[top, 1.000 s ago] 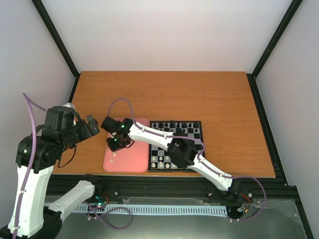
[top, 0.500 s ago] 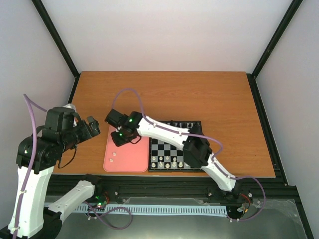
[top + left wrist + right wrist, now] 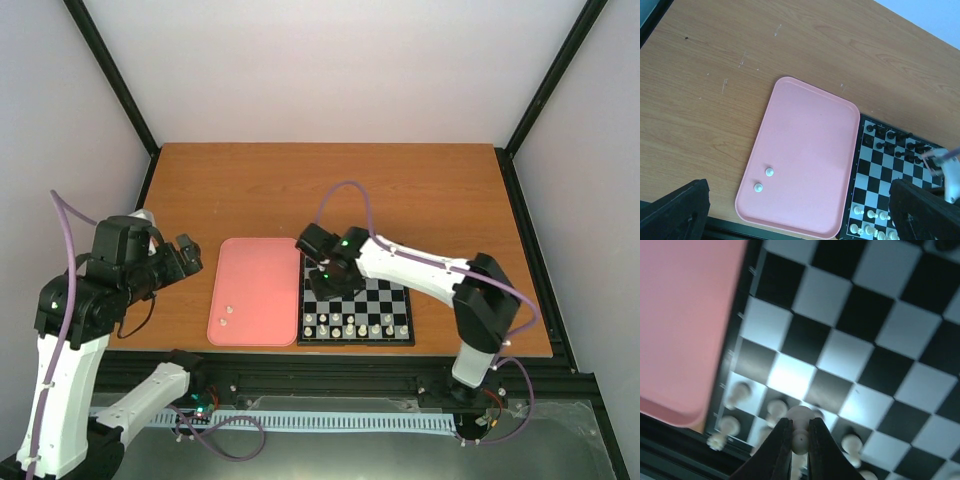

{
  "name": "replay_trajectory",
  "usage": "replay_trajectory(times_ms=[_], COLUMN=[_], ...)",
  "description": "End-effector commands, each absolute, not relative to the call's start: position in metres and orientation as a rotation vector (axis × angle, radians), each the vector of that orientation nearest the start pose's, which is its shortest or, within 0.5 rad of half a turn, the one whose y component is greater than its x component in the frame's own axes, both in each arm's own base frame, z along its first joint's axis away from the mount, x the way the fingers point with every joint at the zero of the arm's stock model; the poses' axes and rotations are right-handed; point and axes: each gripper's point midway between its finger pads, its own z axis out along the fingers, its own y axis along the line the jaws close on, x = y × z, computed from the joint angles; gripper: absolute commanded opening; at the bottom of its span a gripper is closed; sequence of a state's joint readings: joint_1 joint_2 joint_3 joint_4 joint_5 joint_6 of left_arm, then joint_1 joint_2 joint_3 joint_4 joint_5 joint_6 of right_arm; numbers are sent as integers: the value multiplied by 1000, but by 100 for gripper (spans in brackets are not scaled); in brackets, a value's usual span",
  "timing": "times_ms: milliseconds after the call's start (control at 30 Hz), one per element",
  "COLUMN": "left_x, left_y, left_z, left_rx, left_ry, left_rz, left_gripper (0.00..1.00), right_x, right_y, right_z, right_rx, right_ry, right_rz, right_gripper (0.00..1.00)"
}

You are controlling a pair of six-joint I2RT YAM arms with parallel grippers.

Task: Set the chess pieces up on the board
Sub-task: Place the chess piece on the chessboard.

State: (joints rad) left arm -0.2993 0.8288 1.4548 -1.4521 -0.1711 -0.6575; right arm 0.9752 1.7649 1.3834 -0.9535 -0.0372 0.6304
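1. Right now the right gripper (image 3: pixel 800 442) has its two fingers (image 3: pixel 782 450) clamped on one cream-white chessman (image 3: pixel 800 417). Its round head shows just above the tips.
2. That piece hangs over the board (image 3: pixel 825 295), above the near rows toward the left edge. Its foot is clear of the squares.
3. Around it on the near squares I count at least five more cream-white pieces (image 3: pixel 737 392). The fingers hide part of those rows, so I can't give a full tally.
4. From my left wrist camera, the black pieces (image 3: pixel 890 134) stand in two rows at the board's far end. They are too small and crowded for a firm count.
5. One pink tray (image 3: pixel 805 125) lies just beside the board's left edge. Exactly two stray chessmen (image 3: pixel 769 171), both cream-white, stand on it by its near-left corner, close together but apart.
6. The left gripper (image 3: pixel 188 254) hovers over the table (image 3: pixel 400 190), left of the tray. Its two fingers (image 3: pixel 680 210) are spread wide with nothing between them.
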Motion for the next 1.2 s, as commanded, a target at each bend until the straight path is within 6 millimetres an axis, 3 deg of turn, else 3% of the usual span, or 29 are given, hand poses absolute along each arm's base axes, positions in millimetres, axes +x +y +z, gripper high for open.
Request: replay_trajectory(times_ms=[0,200,400,1167], left_x=[176,180,182,180], left_y=[-27,-30,-31,-30], left_z=[320,317,315,311], left_rx=[-481,-481,-483,-489], left_ry=[2335,2346,2355,2362], left_rz=[-272,-285,-282,-277], left_gripper=[100,100,100,100], right_x=[196,185,182,180], right_y=[288,264,254,256], right_z=[90,71,58,37], right_rx=[-428,-389,-377,-404], right_ry=[2971,3029,3059,3101], right_rz=[254,220,186,170], right_gripper=[9,10,10,10])
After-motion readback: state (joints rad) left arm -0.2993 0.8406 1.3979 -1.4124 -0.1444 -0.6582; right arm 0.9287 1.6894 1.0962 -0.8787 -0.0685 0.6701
